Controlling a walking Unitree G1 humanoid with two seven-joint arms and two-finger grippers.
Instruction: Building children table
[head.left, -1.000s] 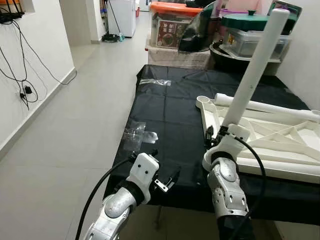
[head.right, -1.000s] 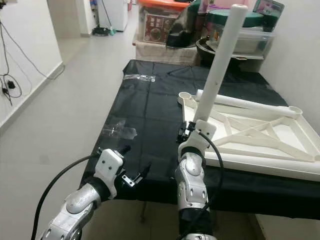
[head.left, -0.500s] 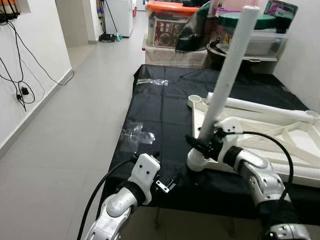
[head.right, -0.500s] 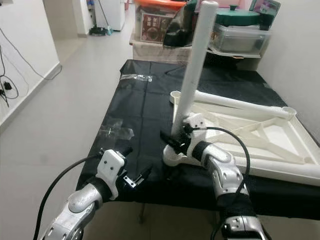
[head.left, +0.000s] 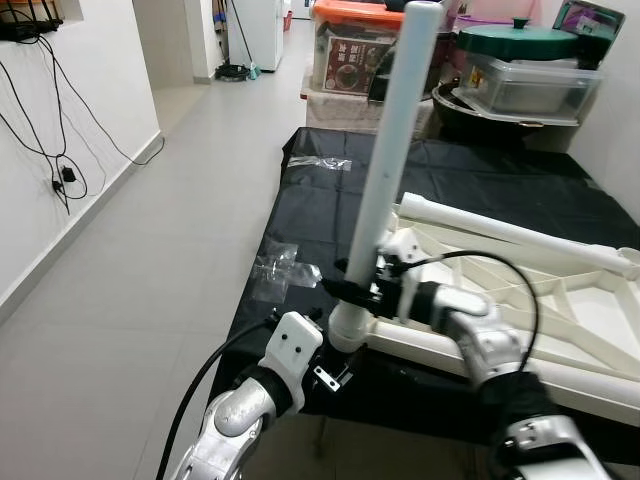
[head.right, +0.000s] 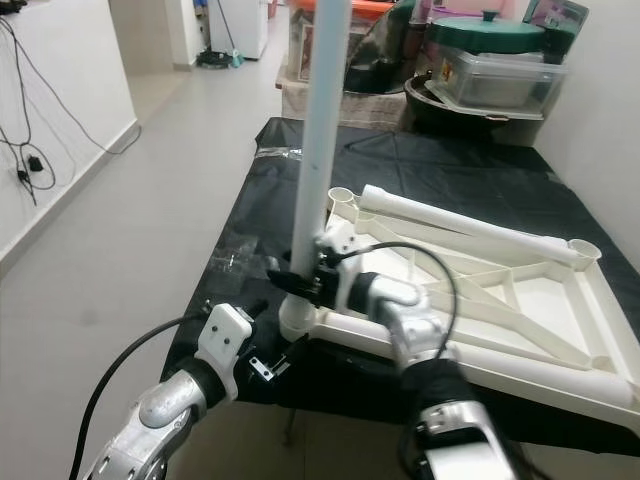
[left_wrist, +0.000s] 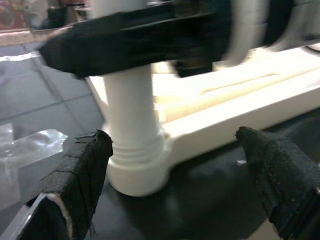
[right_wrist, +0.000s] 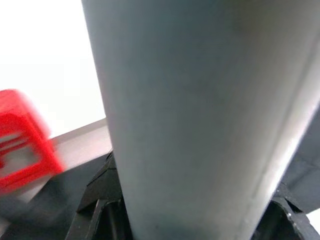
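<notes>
A white children's table top (head.left: 560, 300) lies upside down on a black sheet (head.left: 470, 185). A long white table leg (head.left: 395, 150) stands almost upright in the near-left corner socket (left_wrist: 135, 170). My right gripper (head.left: 355, 290) is shut on the leg just above the socket, and the leg (right_wrist: 200, 110) looms close in the right wrist view. My left gripper (head.left: 335, 375) is open at the sheet's front edge, just in front of that corner, its black fingers (left_wrist: 80, 170) spread either side of the socket. A second white tube (head.left: 500, 232) lies along the far edge of the top.
Scraps of clear plastic wrap (head.left: 285, 272) lie on the sheet to the left. Storage boxes (head.left: 350, 50) and a green-lidded pot (head.left: 520, 45) crowd the back. Open tiled floor (head.left: 150, 230) runs along the left, beside a wall with hanging cables (head.left: 60, 170).
My right arm has swung out to the left with the leg, which went from leaning right to nearly upright in the corner socket. The left gripper stays put.
</notes>
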